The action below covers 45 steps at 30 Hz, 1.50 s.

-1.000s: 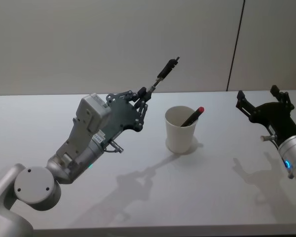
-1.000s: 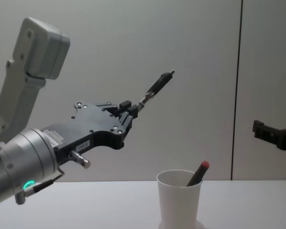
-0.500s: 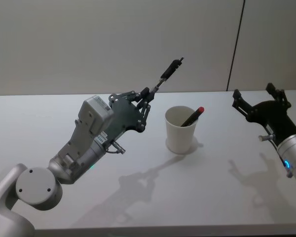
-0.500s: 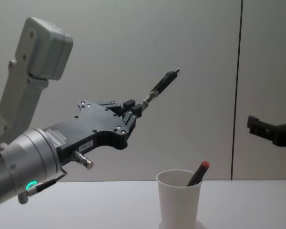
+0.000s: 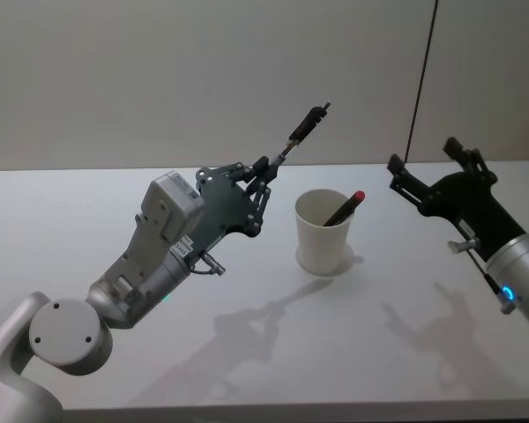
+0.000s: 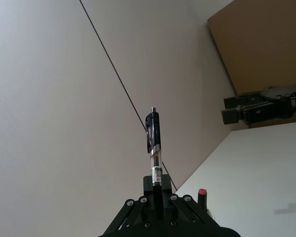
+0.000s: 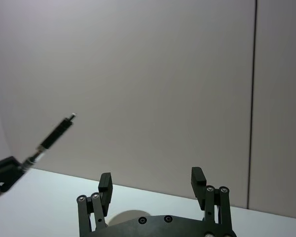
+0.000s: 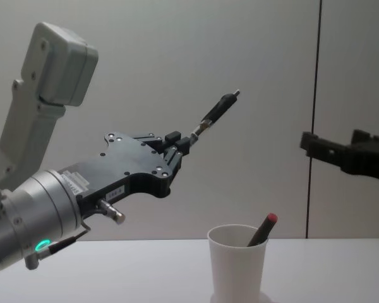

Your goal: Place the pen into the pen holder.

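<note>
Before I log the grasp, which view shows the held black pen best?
Left wrist view: the black pen stands full length from the left gripper, jaws shut on it. Head, chest and right wrist views show it smaller, angled.

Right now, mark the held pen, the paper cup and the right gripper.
held pen (image 8: 216, 112), chest view, on its dark upper barrel.
paper cup (image 5: 322, 238), head view, on its outer wall.
right gripper (image 7: 152, 178), right wrist view, midway between its open fingertips.
</note>
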Each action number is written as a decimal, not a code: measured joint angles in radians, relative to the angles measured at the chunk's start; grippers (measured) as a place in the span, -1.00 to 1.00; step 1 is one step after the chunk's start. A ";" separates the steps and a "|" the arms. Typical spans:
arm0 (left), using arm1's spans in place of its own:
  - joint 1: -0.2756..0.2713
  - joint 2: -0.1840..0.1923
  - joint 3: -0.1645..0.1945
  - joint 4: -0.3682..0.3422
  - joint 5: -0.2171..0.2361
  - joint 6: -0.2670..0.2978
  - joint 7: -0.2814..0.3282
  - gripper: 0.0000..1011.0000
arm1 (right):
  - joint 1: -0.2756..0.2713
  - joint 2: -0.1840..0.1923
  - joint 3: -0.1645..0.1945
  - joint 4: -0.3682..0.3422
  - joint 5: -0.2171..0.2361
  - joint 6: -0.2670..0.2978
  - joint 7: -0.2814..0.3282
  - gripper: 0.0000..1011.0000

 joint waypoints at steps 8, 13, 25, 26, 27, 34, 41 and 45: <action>0.000 0.000 0.000 0.000 0.001 -0.001 -0.001 -0.81 | -0.003 -0.001 -0.008 -0.033 0.071 0.037 0.086 0.98; 0.000 0.000 0.000 0.000 0.001 -0.001 -0.001 -0.81 | 0.002 -0.006 -0.014 -0.044 0.136 0.078 0.138 0.98; 0.000 0.000 0.000 0.000 0.001 -0.002 -0.001 -0.81 | 0.034 -0.030 -0.026 -0.025 0.295 0.171 0.219 0.98; 0.000 0.000 0.000 0.000 0.001 -0.002 0.000 -0.81 | 0.041 -0.034 -0.028 -0.017 0.315 0.182 0.225 0.98; 0.000 0.000 0.000 0.000 0.001 -0.002 0.000 -0.81 | 0.044 -0.035 -0.029 -0.014 0.320 0.185 0.228 0.98; 0.000 0.000 0.000 0.000 0.001 -0.002 0.000 -0.81 | 0.076 -0.053 -0.037 0.023 0.378 0.220 0.240 0.98; 0.000 0.000 0.000 0.000 0.001 -0.002 0.000 -0.81 | 0.105 -0.069 -0.047 0.060 0.402 0.239 0.237 0.98; 0.000 0.000 0.000 0.000 0.001 -0.002 0.000 -0.81 | 0.125 -0.081 -0.056 0.086 0.411 0.246 0.233 0.98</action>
